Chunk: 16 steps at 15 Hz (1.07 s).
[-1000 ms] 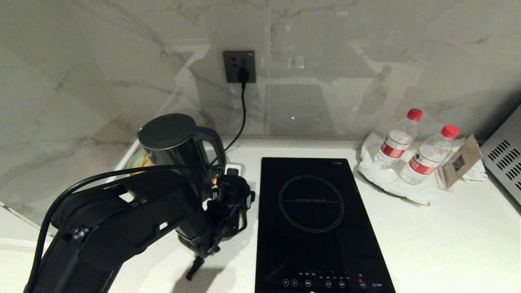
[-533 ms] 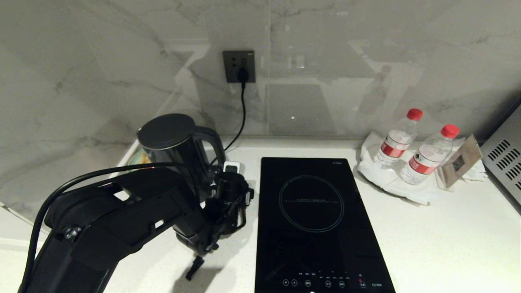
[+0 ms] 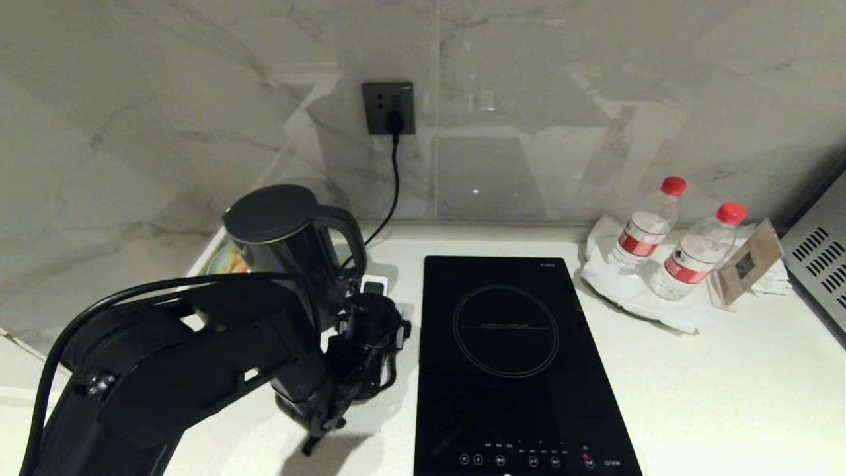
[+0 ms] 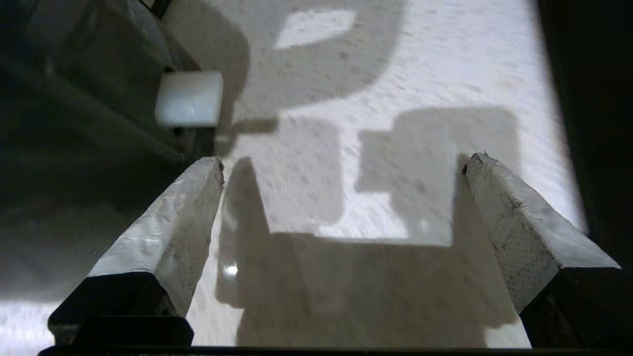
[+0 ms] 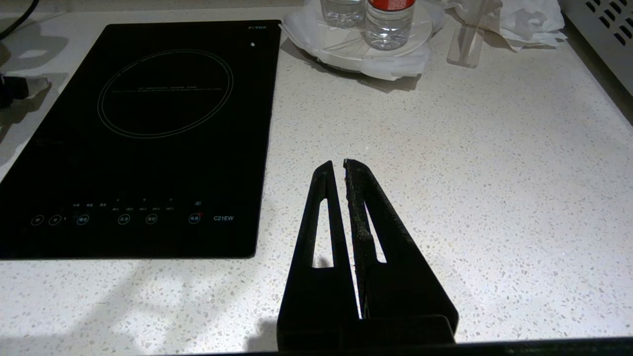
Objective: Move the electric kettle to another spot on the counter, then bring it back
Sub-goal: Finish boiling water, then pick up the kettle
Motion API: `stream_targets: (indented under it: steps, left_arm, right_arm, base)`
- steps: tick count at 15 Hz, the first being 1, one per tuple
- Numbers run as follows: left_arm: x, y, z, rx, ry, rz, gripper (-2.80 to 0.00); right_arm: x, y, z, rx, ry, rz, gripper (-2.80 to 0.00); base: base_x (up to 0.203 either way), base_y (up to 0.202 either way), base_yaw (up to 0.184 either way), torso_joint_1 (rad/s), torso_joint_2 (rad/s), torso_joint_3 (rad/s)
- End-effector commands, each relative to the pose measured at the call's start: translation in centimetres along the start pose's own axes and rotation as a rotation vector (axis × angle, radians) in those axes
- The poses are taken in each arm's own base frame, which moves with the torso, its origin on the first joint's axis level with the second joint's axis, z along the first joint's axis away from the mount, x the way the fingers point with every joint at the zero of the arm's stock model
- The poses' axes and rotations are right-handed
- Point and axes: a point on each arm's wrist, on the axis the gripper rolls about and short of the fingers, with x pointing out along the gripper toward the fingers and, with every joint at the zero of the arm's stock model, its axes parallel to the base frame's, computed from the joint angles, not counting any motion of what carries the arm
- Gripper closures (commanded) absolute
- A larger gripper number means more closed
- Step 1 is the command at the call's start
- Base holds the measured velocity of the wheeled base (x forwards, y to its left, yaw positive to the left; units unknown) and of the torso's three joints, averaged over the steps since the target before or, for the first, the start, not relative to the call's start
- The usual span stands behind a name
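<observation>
Kettle: I see the kettle upright at the bench's back left, tall glossy black cylinder, flat black lid, big loop handle facing the hob.
Left gripper: my left gripper sits low over the bench just in front of the kettle's handle side, jaws spread wide, nothing between them.
Hob: black glass hob beside the kettle, mid-bench.
Right gripper: my right gripper hangs over bare bench beside the hob, jaws pressed together, empty.

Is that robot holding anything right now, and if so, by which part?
Nothing. The left gripper is open over bare counter beside the tall glossy black kettle; the right gripper is shut, empty.
</observation>
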Motion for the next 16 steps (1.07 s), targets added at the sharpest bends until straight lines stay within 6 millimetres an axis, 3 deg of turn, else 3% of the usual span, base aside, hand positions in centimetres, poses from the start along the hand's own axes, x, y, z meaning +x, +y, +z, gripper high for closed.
stream_targets:
  steps: [1, 10, 16]
  left_arm:
    - [-2.0, 0.5, 0.4, -0.011, -0.029, -0.016, -2.8]
    - [-10.3, 2.4, 6.9, -0.099, -0.182, -0.099, -2.8]
    - [-10.8, 2.2, 8.7, -0.122, -0.222, -0.11, -2.8]
  right_arm:
    - [0.0, 0.0, 0.0, 0.0, 0.0, 0.0, 0.0]
    - [0.0, 0.0, 0.0, -0.002, 0.0, 0.0, 0.0]
    - [0.0, 0.0, 0.0, -0.002, 0.0, 0.001, 0.0]
  base:
    - [0.0, 0.0, 0.0, 0.0, 0.0, 0.0]
    - [0.0, 0.0, 0.0, 0.0, 0.0, 0.0]
    - [0.0, 0.0, 0.0, 0.0, 0.0, 0.0]
